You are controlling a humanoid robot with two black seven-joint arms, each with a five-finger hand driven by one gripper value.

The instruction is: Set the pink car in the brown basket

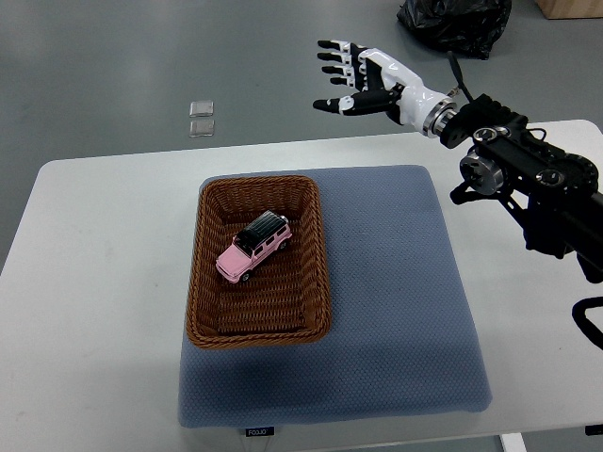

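A pink toy car with a black roof lies inside the brown wicker basket, near its middle, pointing diagonally. The basket stands on the left part of a blue-grey mat. My right hand hovers high beyond the table's far edge, well up and to the right of the basket, its fingers spread and holding nothing. Its arm comes in from the right edge. No left arm shows.
The white table carries the mat. On the grey floor beyond lie two small clear squares, a black bag and the corner of a cardboard box.
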